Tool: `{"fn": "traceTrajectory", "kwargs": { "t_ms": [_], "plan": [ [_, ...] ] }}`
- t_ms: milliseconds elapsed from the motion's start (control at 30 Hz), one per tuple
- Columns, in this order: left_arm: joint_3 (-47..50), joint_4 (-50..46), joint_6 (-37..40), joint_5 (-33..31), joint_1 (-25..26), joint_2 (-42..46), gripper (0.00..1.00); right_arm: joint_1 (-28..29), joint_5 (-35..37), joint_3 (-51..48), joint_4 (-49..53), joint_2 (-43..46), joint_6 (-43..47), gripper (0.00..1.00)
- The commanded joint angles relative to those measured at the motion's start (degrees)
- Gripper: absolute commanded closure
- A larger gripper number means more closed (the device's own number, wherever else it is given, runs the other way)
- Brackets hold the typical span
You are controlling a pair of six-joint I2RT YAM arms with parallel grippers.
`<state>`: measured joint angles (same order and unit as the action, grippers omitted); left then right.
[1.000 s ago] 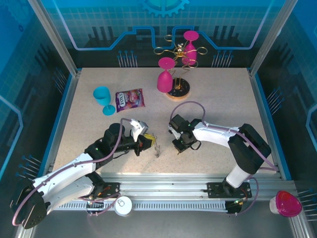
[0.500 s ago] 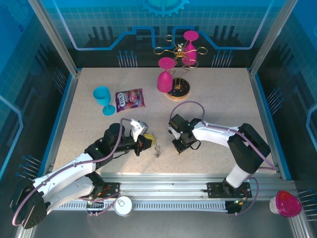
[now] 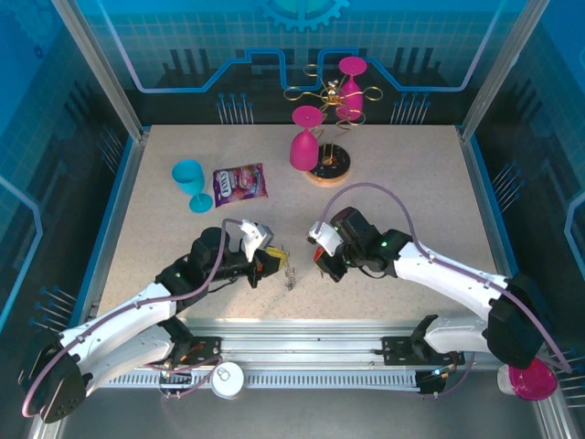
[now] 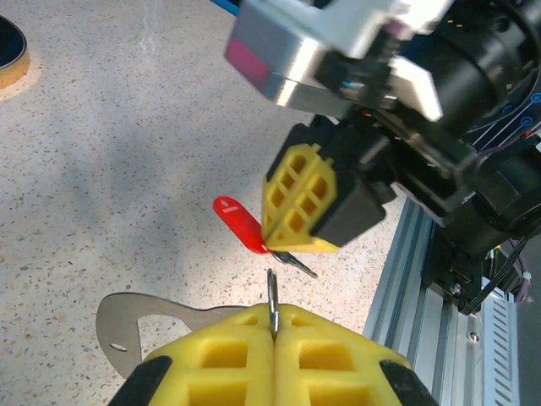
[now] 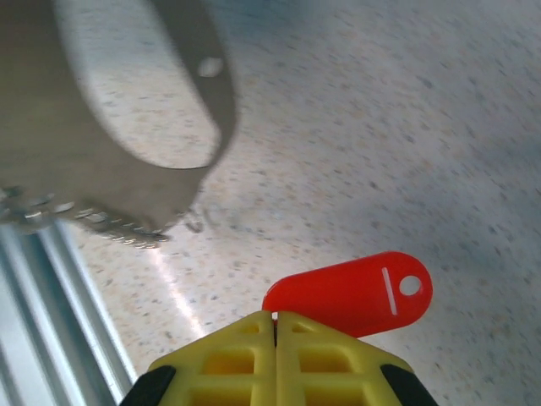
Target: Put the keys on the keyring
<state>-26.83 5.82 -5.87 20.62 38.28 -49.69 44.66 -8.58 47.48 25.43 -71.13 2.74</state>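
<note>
Keyring [image 4: 135, 326] sits low-left in left wrist view, left fingers [image 4: 254, 342] clamped on its wire ring; right fingers [image 5: 254, 342] pinch red key [image 5: 355, 292] just beside. Threading step, prob; next needs key's hole lined up w/ ring

Two pink glasses [image 3: 304, 137] [image 3: 351, 78], one blue cup [image 3: 189, 181], one packet [image 3: 239, 184], one red key [image 4: 241, 224], one keyring [image 4: 127, 317], seemingly one rack [image 3: 329, 96].

Left claw [image 4: 273, 328] pinched closed; right claw [image 5: 275, 321] pinched closed; both raised, facing, near.
</note>
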Motion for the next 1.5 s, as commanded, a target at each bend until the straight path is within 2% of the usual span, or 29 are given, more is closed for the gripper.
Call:
{"fn": "traceTrajectory", "kwargs": {
  "t_ms": [0,333,700,867,1033,1167,1467],
  "plan": [
    [0.46,2.17,1.51,1.41,-0.36,0.21,1.0,1.97,-7.53,-0.78,-2.05,1.75,8.3,1.0],
    [-0.21,1.47,1.06,1.86,-0.34,-0.76,1.0,7.11,-1.98,5.5,-1.4,1.89,15.61,1.0],
    [-0.77,-0.15,0.95,1.7,-0.29,-1.03,1.0,12.16,5.4,14.95,4.4,-3.29,25.14,1.0],
    [-0.77,-0.71,1.19,1.43,-0.32,-0.97,1.0,12.9,7.01,15.07,3.87,-2.56,26.53,1.0],
    [-0.73,-0.47,1.2,1.57,-0.37,-0.43,1.0,11.8,12.57,13.07,5.69,-2.93,26.13,1.0],
    [-0.47,1.33,0.39,2.64,-0.39,-0.35,1.0,10.78,12.62,11.44,7.25,-4.12,26.92,1.0],
    [-0.59,1.14,0.16,3.19,-0.36,-0.87,1.0,12.94,8.68,13.04,4.26,-4.63,31.55,1.0]
  ]
}}
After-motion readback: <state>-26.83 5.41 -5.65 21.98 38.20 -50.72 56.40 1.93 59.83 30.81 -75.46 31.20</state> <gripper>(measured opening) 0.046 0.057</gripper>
